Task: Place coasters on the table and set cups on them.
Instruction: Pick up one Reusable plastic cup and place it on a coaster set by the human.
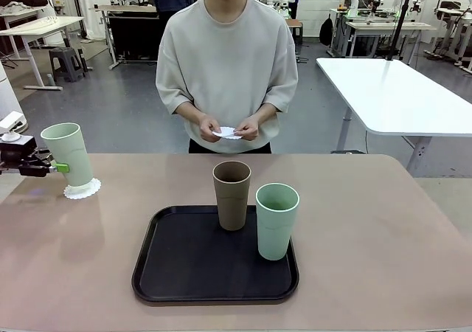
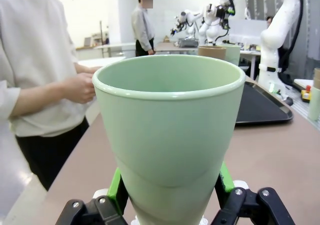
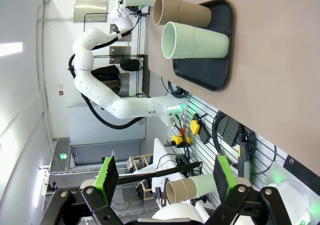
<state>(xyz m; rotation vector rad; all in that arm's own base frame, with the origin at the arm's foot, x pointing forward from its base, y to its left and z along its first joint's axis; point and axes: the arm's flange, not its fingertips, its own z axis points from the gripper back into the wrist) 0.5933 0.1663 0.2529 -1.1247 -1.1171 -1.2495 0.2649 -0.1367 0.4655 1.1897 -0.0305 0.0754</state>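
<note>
At the table's (image 1: 369, 236) far left, my left gripper (image 1: 57, 167) is shut on a pale green cup (image 1: 68, 153). The cup leans slightly, with its base at a white lacy coaster (image 1: 82, 191); whether it rests on the coaster I cannot tell. In the left wrist view the cup (image 2: 170, 130) stands between the green pads (image 2: 116, 187). A brown cup (image 1: 231, 194) and a second green cup (image 1: 276, 220) stand on the black tray (image 1: 184, 273). The person holds more coasters (image 1: 227, 133) in both hands. My right gripper (image 3: 165, 177) is open with nothing between its fingers, off the table's side.
The person stands at the far edge, hands held above it. The right wrist view, rolled sideways, shows the tray (image 3: 220, 60) with the brown cup (image 3: 182, 12) and green cup (image 3: 195, 40). A white table (image 1: 398, 96) stands behind on the right.
</note>
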